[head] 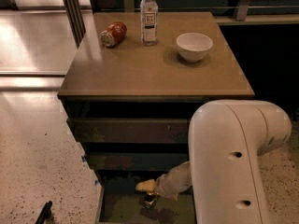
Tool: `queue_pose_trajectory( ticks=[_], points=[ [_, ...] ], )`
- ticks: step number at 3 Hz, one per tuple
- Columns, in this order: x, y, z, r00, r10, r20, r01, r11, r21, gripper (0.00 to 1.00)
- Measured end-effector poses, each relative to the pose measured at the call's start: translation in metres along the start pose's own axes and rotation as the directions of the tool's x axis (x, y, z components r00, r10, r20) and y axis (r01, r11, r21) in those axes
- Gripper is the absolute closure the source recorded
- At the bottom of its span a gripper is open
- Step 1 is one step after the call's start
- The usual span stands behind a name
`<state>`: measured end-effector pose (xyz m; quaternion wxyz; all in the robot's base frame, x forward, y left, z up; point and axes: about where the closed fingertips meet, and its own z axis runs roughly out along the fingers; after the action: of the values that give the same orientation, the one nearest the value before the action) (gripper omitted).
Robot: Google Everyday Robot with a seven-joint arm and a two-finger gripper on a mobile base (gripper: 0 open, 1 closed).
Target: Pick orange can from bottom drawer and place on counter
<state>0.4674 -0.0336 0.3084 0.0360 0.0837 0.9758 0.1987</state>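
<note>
I find the hand [148,193] low inside the open bottom drawer [122,211], at the end of the arm [232,162], whose pale housing fills the lower right of my view and hides the drawer's right side. The hand points down at the orange can [150,201], a small dark shape on the drawer's olive floor near the back. The two are touching or very nearly so; I cannot tell which, and I cannot tell whether the hand is spread, pressed together or already pinching the can. The arm comes in from the right and bends steeply down, which I judge is needed to pass under the two shut drawer fronts [126,130] above while keeping the hand roughly over the can. I judge the task to be at the grasp, with the lift and the transfer not yet done. The bench [140,73] above carries a red can [113,33] lying on its side at the rear left, a water bottle [149,16] upright just beside it, and a white bowl [194,46] at the rear right. The front half of the bench is the likely place to set the can down. The main risk I see is the can catching on the drawer front above as it comes out.
</note>
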Motion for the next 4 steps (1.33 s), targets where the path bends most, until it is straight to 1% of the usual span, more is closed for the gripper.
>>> queue_pose_trajectory(
  ticks=[1,2,3,4],
  points=[
    [0.000,0.001,0.003,1.000,-0.002,-0.003,0.002,1.0000,0.002,0.00],
    [-0.003,-0.008,0.010,0.999,0.027,0.034,-0.026,0.9992,-0.030,0.00],
    [-0.001,-0.010,0.037,0.999,0.022,0.038,-0.019,0.9969,-0.077,0.00],
    [-0.003,-0.003,0.068,1.000,-0.002,0.021,0.004,0.9934,-0.115,0.00]
  ],
)
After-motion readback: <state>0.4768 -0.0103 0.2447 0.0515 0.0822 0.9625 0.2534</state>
